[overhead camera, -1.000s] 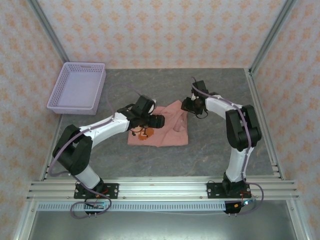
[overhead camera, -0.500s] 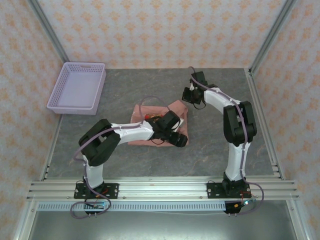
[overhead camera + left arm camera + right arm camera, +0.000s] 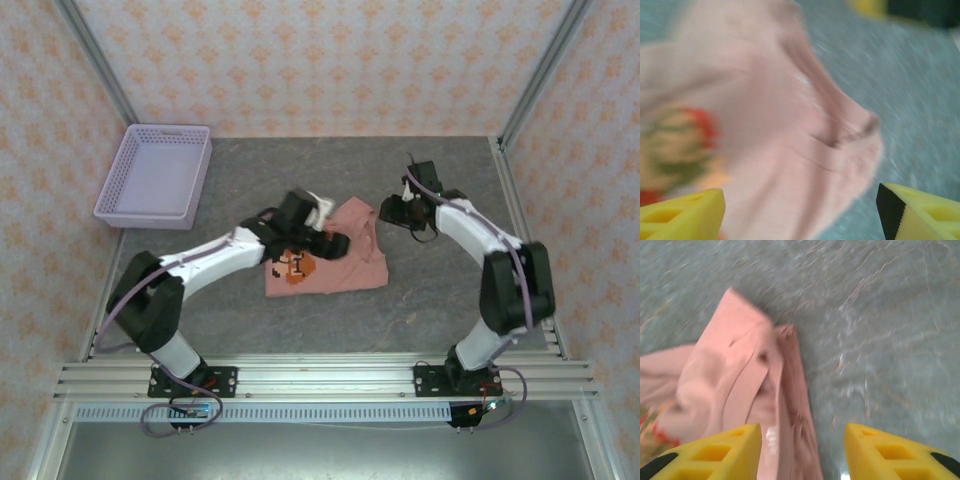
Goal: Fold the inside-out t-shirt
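Lying mostly spread flat at the middle of the counter (image 3: 450, 300), the inside-out t-shirt (image 3: 350, 265) shows its blocky orange and brown print (image 3: 293, 268) face up on the near-left part. Its far-right corner is bunched into ridges and doubled-over folds.

The left hand (image 3: 330, 243) hovers over the cloth just right of the print. In its wrist view the hand (image 3: 800, 215) is spread wide, with pink fabric below the fingertips (image 3: 682, 215) and nothing pinched. The right hand (image 3: 388, 212) sits at the shirt's far-right edge. Its own camera shows the right hand (image 3: 802, 450) parted too, with a long folded rim of the shirt (image 3: 740, 385) running down between the fingers (image 3: 715, 452). It looks free of the cloth, though motion blur makes contact hard to rule out.

The shirt looks light, thin and wholly limp. It should sag from any point it is lifted by, drag its layers along and crease easily. It is not fragile, and the matte grey counter probably lets it slide only a little.

The best holds appear to be edges and corners, meaning the hem, the shoulder seams and the sleeve ends. There the doubled, stitched cloth gives the fingers something thicker to bite. Pinching the flat middle would likely catch one layer and pull the shirt into a peak. Two holds well apart along one edge would keep it taut enough to lay over.
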Robot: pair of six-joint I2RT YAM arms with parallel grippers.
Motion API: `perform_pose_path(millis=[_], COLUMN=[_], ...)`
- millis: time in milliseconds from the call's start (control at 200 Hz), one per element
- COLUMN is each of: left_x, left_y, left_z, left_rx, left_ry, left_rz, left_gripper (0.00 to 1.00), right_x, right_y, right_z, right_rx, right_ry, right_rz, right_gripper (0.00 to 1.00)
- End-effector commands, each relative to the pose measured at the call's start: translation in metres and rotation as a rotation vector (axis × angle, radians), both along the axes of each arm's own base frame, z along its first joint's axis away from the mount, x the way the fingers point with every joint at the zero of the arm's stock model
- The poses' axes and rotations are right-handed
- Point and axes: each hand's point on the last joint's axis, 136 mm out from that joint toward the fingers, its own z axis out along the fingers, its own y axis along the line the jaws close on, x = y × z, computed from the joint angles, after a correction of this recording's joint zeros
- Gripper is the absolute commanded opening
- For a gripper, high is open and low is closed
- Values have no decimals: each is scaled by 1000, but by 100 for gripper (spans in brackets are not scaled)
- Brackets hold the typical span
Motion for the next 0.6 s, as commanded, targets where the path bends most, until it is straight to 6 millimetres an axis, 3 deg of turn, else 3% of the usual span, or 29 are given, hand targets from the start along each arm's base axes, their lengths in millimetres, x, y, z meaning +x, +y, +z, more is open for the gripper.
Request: perform_pose_path(millis=[0,115,190,265,310,350,440,485,500,595], left_x=[25,57,71,76,77,73,59,46,44,12], left_y=[58,89,96,98,100,103,108,111,110,109], left_z=[-23,-43,-58,-75,-80,-99,-109,-119,-112,-117], left_rx=[44,29,58,97,111,132,148,153,140,118], left_ry=[85,179,229,276,292,334,364,391,376,414], left_rz=[209,332,348,353,362,371,373,371,368,346], left_gripper=[81,80,79,77,76,76,75,75,75,75], right_x=[-37,-64,-74,-77,-75,-73,-67,-62,-60,-46], right_y=[31,81,107,119,118,113,94,82,78,56], right_z=[10,5,-8,-30,-43,-53,-67,-71,-72,-78], right_rx=[51,158,194,195,173,126,18,-16,-22,-75], right_ry=[-11,15,56,119,154,171,196,205,208,222], right_rz=[93,172,205,203,190,179,168,150,145,129], right_gripper=[50,50,50,49,48,47,46,46,46,46])
